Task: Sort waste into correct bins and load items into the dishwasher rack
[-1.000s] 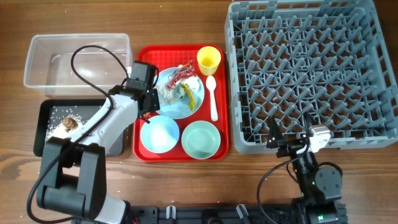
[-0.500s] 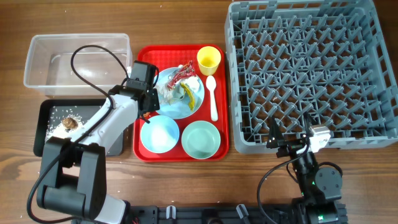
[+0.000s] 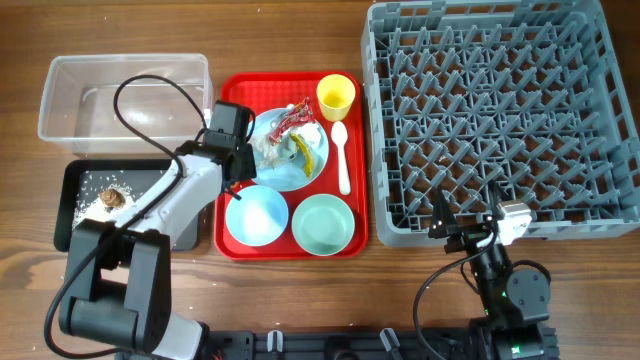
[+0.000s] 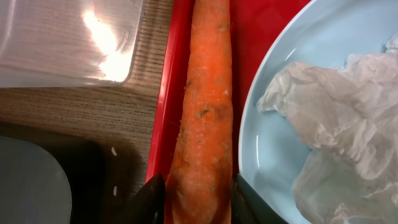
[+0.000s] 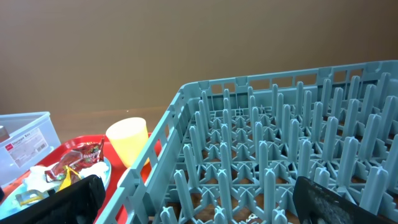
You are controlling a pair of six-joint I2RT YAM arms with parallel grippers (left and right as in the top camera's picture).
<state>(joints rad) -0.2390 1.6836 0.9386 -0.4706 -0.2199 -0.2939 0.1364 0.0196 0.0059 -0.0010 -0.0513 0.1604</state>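
**Carrot at the tray's left edge, ready to go out leftward**

Far left we have the clear tub [image 3: 60, 100], and in front of it the black tray [image 3: 75, 175], which holds rice grains [image 3: 92, 185] and a brown lump [image 3: 112, 198]. We judge that the food scraps belong there, so the carrot should too.

The carrot [image 4: 202, 106] lies lengthwise on the red tray [image 4: 171, 93], tight between its left rim and the pale blue plate [image 4: 273, 149]. It is orange, rough and pitted, tapering away from the camera.

The left gripper [image 4: 199, 199] straddles its thick end, with the fingers [image 4: 154, 196] close against both flanks. We cannot tell whether they are pinching it.

For a good lift we would grip firmly on that thick end. Then we would rise straight up to clear the rim and the plate's crumpled paper [image 4: 323, 112].

At right, beside the dishwasher rack [image 3: 500, 120], the right gripper [image 5: 205, 196] is spread wide and holds nothing.
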